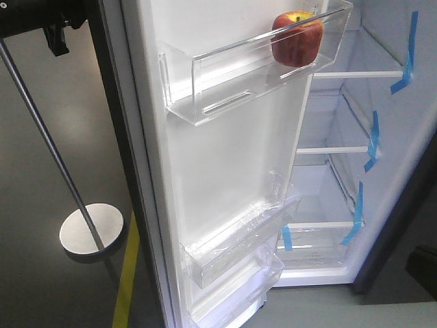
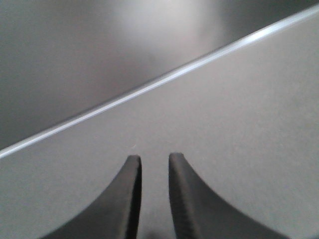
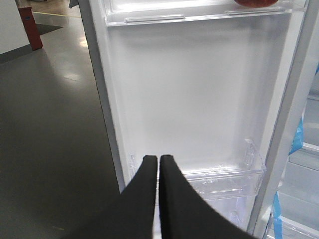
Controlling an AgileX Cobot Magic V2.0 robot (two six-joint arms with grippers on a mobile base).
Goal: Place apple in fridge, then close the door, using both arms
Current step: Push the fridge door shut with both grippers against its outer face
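The red apple (image 1: 297, 37) sits in the top clear bin (image 1: 225, 75) of the open door (image 1: 225, 164), whose white inside faces me. Only a red sliver of the apple (image 3: 256, 2) shows at the top edge of the right wrist view. The fridge (image 1: 382, 123) stands open on the right, with white shelves and blue tape strips. My right gripper (image 3: 158, 158) is shut and empty, pointing at the door's inside above a lower bin (image 3: 224, 177). My left gripper (image 2: 154, 158) is slightly open with nothing between its fingers. It faces a smooth grey surface (image 2: 239, 124) crossed by a bright diagonal edge.
A thin silver pole (image 1: 41, 130) with a round base (image 1: 91, 229) stands on the grey floor left of the door. A yellow floor line (image 1: 128, 280) runs beside the door's edge. A black arm part (image 1: 58, 31) shows at the top left. A red object (image 3: 31, 27) stands far off.
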